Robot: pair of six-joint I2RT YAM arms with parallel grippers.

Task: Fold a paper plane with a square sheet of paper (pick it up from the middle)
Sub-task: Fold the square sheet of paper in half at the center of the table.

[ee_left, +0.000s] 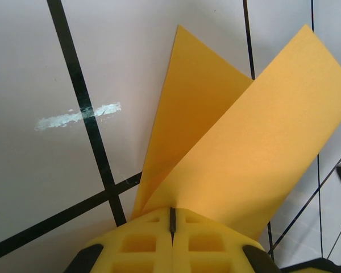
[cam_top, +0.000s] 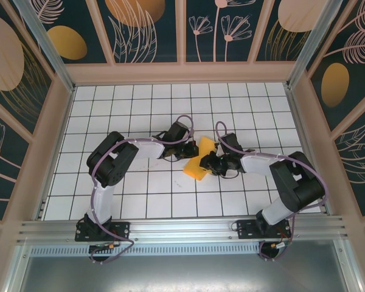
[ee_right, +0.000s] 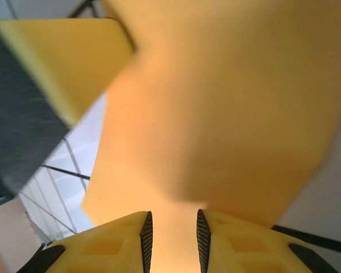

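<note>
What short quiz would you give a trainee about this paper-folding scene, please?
1. True or false: the left claw is shut on the orange-yellow paper.
2. In the left wrist view the paper is: A) lying flat, unfolded; B) bent into two flaps spreading from the claw; C) torn in two.
3. Fill in: the jaws of the right claw stand slightly ___.
Key: 1 true; 2 B; 3 apart.

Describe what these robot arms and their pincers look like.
The left arm and right arm have chunky black joints, pale grey-white links and looping purple cables. The left gripper and right gripper have yellow plastic fingers with square hollows; the right one's carry ribbed black pads.
</note>
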